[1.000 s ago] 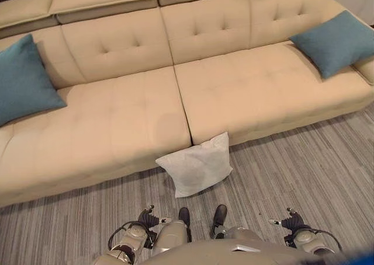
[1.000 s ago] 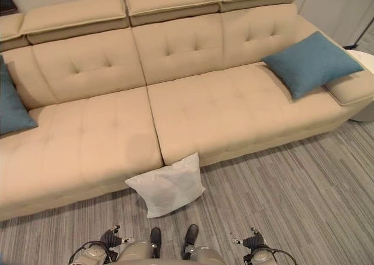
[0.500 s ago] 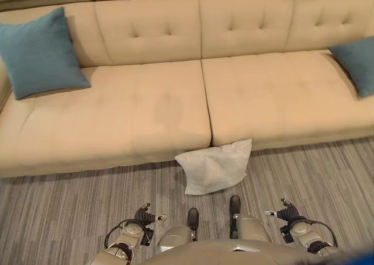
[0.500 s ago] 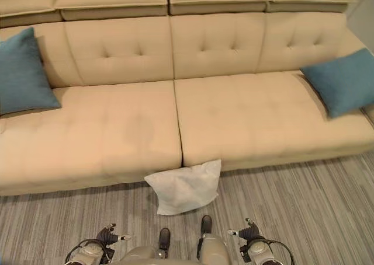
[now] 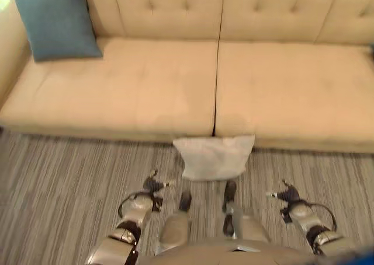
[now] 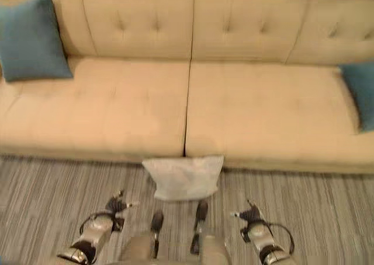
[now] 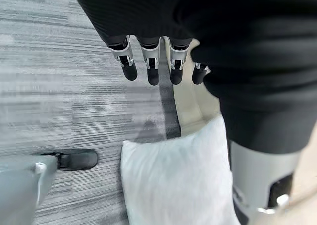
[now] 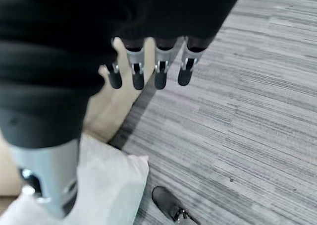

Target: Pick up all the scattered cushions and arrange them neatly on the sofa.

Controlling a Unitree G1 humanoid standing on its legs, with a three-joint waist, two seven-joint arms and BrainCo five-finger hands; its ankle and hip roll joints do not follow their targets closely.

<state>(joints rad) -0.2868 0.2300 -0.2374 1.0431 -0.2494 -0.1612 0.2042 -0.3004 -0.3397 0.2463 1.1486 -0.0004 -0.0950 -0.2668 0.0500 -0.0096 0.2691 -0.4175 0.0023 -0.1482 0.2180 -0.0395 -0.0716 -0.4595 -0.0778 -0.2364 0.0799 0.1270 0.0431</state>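
I'm squared up on the white cushion (image 5: 214, 156), which lies on the striped grey floor (image 5: 64, 171), leaning against the front of the beige sofa (image 5: 146, 84) right below the seam between its two seats. My left hand (image 5: 153, 186) hangs low on one side of it with fingers straight and relaxed, holding nothing; my right hand (image 5: 284, 193) is the same on the other side. To do this well I'd bring both hands in around the cushion's side edges and squeeze evenly, since it looks soft, puffy and a bit crumpled, likely to sag if pinched at one corner. The sofa is tufted, smooth, broad and flat-seated. One teal cushion (image 5: 55, 20) already stands against the backrest at the left end, another teal cushion (image 6: 359, 93) sits at the right end.
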